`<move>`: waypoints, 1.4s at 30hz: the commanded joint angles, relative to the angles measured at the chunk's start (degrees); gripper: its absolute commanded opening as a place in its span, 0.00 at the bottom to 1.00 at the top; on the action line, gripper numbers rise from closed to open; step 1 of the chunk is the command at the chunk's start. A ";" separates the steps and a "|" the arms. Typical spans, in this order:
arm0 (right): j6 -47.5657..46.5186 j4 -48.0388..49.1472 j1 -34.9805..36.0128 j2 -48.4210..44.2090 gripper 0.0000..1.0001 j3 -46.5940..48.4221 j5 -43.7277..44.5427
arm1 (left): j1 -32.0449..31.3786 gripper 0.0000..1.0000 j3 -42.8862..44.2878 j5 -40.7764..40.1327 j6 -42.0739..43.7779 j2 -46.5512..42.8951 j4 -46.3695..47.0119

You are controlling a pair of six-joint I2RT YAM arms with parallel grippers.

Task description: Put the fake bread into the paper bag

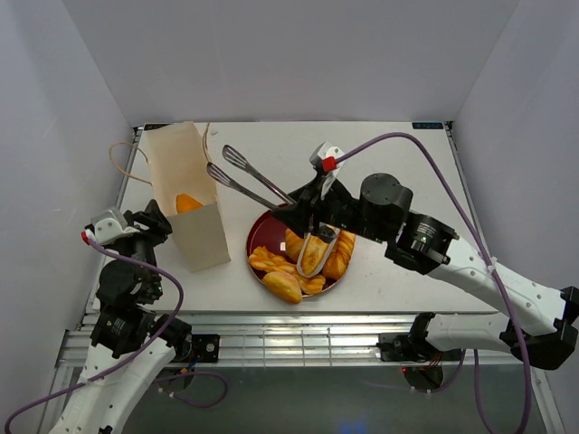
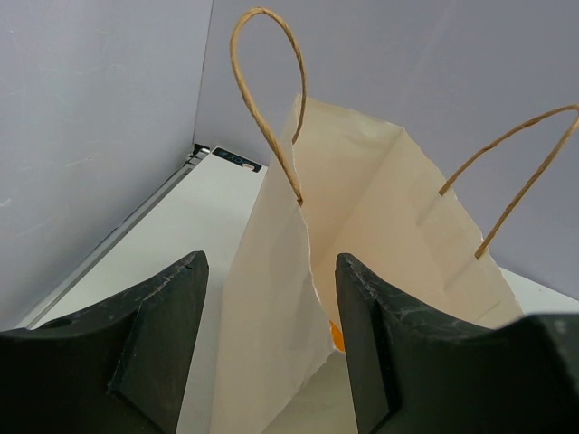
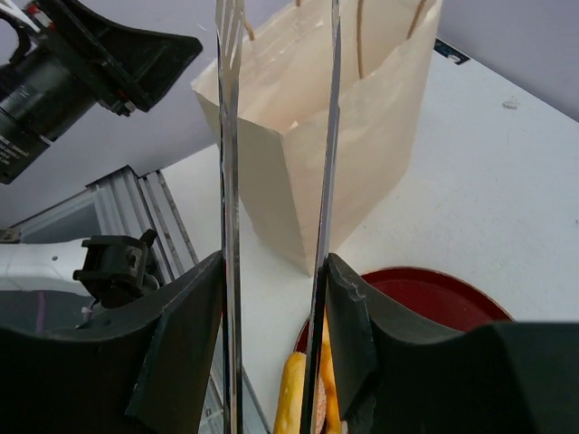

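Note:
The pale paper bag stands upright at the left, with one orange bread piece inside. Several golden breads lie on the dark red plate. My right gripper is shut on metal tongs; their empty tips are spread just right of the bag's mouth. In the right wrist view the tongs run up toward the bag, with bread below. My left gripper is open at the bag's left side. In the left wrist view the bag's wall stands between its fingers.
The bag's tan string handles stand up and hang over its left side. White enclosure walls close in the table on the left, right and back. The metal rail runs along the near edge.

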 commanded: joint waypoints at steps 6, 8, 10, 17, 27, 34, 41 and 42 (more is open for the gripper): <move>2.26 -1.55 0.27 -10.71 0.53 -11.07 10.95 | -0.41 0.69 -0.34 1.04 -0.18 0.32 0.01; 1.81 -2.43 0.27 -12.03 0.53 -11.87 8.24 | -0.41 0.69 -0.26 1.04 -0.27 0.59 -0.08; 1.81 -3.48 0.27 -12.65 0.53 -13.10 6.74 | -0.41 0.69 -0.25 0.95 -0.18 0.68 -0.08; 2.95 -9.45 0.27 -15.98 0.51 -17.49 4.89 | -0.41 0.69 -0.43 0.77 -0.09 0.94 0.10; 4.27 -19.04 0.36 -17.75 0.52 -22.85 1.11 | -0.41 0.69 -0.26 0.86 -0.18 1.11 -0.08; 4.71 -24.13 0.27 -18.54 0.53 -24.53 -5.48 | -0.41 0.69 -0.25 1.04 -0.18 1.20 -0.08; 4.45 -29.32 0.45 -18.54 0.54 -24.62 -5.84 | -0.41 0.69 -0.17 1.13 -0.18 1.11 -0.26; 4.36 -29.68 0.53 -18.45 0.54 -24.62 -5.75 | -0.41 0.69 -0.17 1.13 -0.18 1.11 -0.17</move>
